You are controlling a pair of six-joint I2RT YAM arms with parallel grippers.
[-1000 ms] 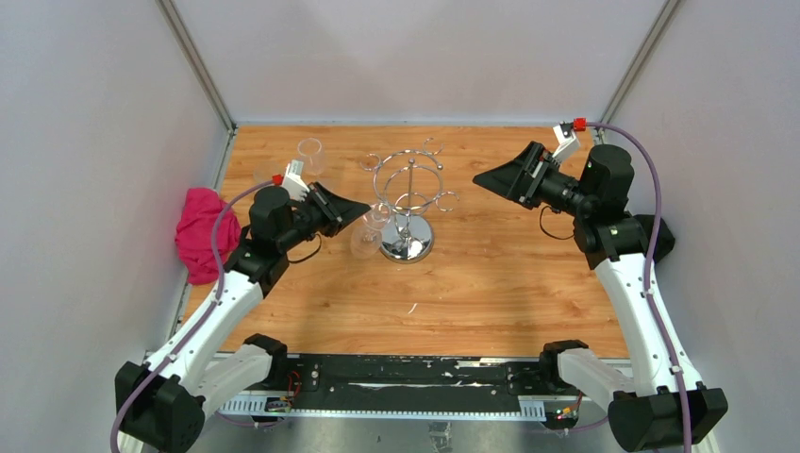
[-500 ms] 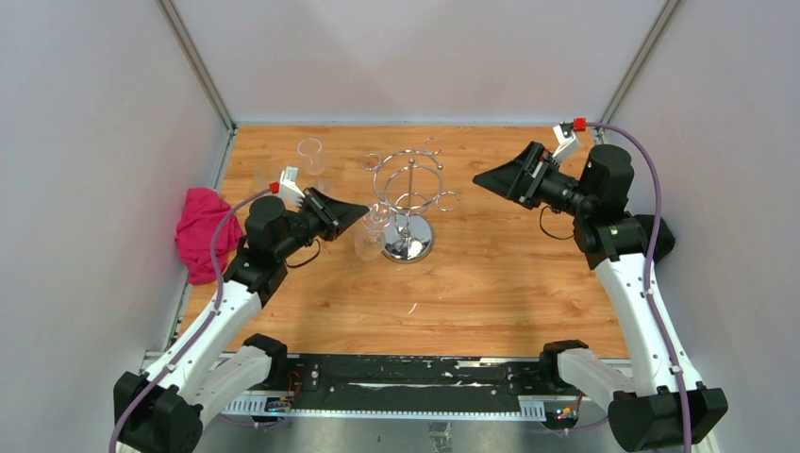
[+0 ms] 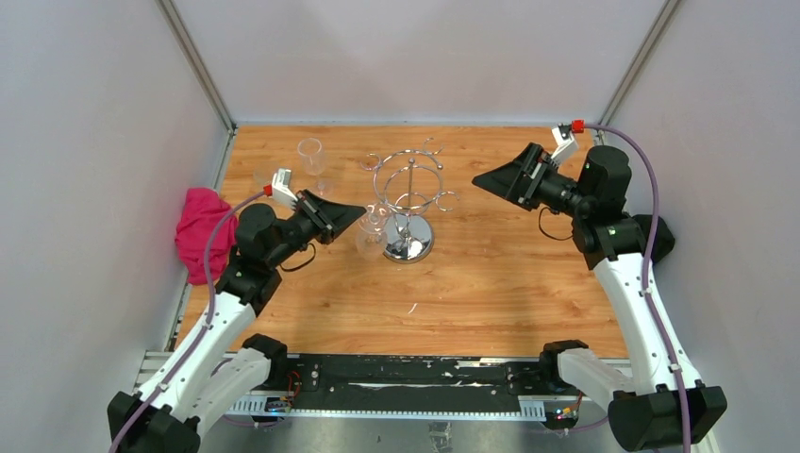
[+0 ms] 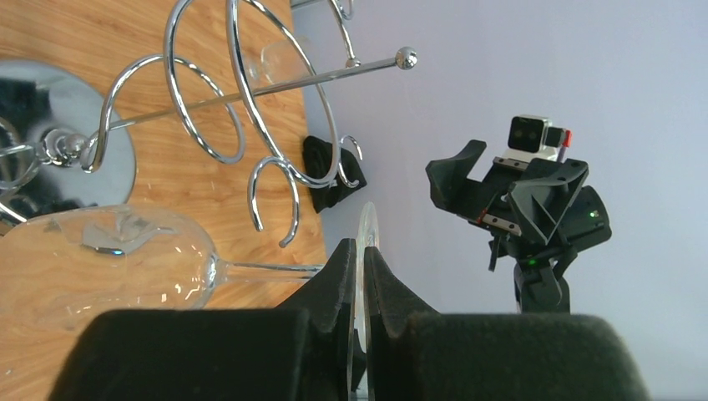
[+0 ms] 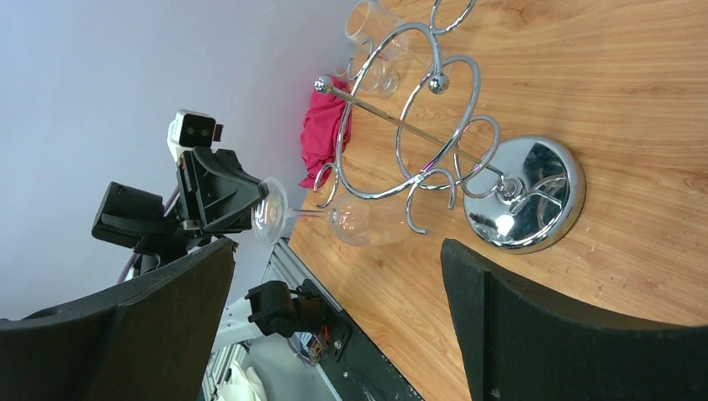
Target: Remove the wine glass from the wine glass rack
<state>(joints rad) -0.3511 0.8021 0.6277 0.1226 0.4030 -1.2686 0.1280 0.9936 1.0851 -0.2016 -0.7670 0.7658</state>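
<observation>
A wooden table (image 3: pixel 509 283) fills the floor of a booth with pale grey walls (image 3: pixel 415 57). A crumpled magenta cloth (image 3: pixel 198 231) lies bunched at the table's left edge, against the left wall. A clear stemmed glass stands upright at the far left, farther back than the cloth and to its right, and a small white scrap (image 3: pixel 412 308) lies on the wood near the middle, not far from the black rail (image 3: pixel 415 373) along the near edge.

The wine glass rack (image 3: pixel 408 247) is glossy chrome wire, the wine glass (image 4: pixel 108 259) clear and smooth. The table (image 3: pixel 491 283) is matt grained wood.
</observation>
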